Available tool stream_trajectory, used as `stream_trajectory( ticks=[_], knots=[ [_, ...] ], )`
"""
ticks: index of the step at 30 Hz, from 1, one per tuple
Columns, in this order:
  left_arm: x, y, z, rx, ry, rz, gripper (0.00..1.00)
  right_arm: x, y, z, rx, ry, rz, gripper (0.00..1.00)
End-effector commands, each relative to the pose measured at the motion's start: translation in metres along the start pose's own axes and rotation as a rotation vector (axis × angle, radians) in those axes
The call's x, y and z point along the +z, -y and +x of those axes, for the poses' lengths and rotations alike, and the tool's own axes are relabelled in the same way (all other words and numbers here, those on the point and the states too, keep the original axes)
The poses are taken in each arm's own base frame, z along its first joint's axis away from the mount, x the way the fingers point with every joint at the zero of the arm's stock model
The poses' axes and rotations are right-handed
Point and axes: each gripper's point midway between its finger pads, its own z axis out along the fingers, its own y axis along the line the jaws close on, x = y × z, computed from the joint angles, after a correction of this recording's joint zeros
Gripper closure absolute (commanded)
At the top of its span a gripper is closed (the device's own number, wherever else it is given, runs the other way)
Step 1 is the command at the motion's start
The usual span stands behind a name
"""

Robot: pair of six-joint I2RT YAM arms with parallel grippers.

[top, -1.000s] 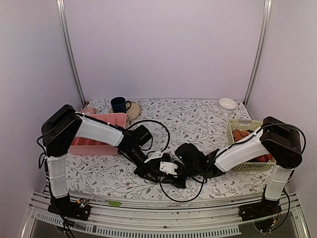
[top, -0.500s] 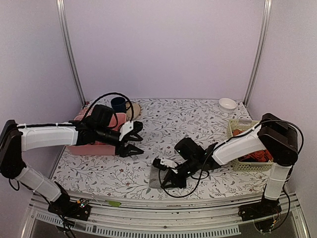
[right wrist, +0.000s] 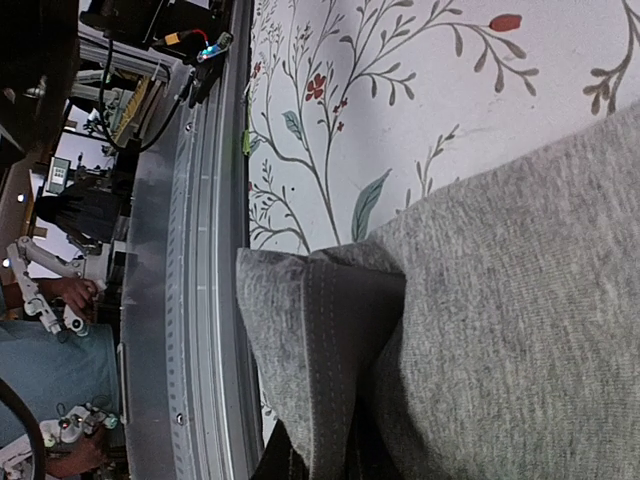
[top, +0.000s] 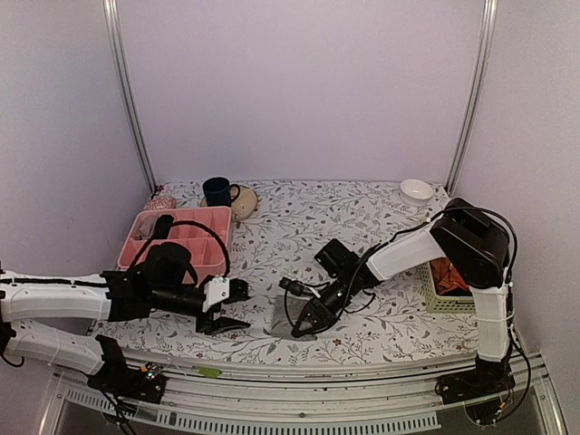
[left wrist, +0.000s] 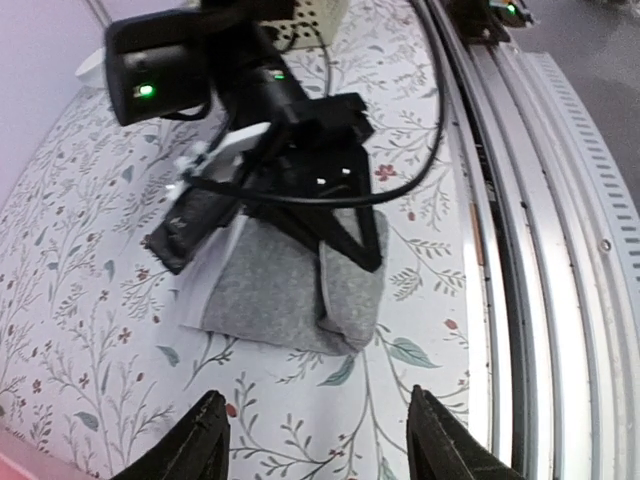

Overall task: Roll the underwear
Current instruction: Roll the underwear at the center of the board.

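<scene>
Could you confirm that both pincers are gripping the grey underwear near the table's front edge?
Not quite: only the right pincer grips the underwear near the table's front edge. The left pincer is open and apart from it, with bare tabletop between them, as the left wrist view shows.

White shells cover the long links of the left arm [top: 54, 299] and right arm [top: 412, 249]; joints and wrist blocks are black. Thin black cables [top: 193, 223] loop along both. The left gripper [left wrist: 318, 420] has black tapered fingers [left wrist: 200, 445]. A green light [left wrist: 145, 91] glows at ten o'clock in the left wrist view.
</scene>
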Motion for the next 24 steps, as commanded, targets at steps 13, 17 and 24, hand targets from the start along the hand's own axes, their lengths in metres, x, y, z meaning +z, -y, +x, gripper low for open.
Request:
stream_trajectory(
  ticks=[13, 17, 24],
  knots=[
    [0.081, 0.028, 0.011, 0.330, -0.133, 0.018, 0.43, 0.015, 0.033, 0.023, 0.263, -0.071, -0.080, 1.00],
    [0.093, 0.023, 0.007, 0.358, -0.124, 0.006, 0.44, 0.015, 0.034, 0.024, 0.270, -0.072, -0.077, 1.00],
    [0.110, 0.029, 0.020, 0.392, -0.167, 0.051, 0.53, 0.016, 0.035, 0.026, 0.276, -0.078, -0.079, 1.00]
  ],
)
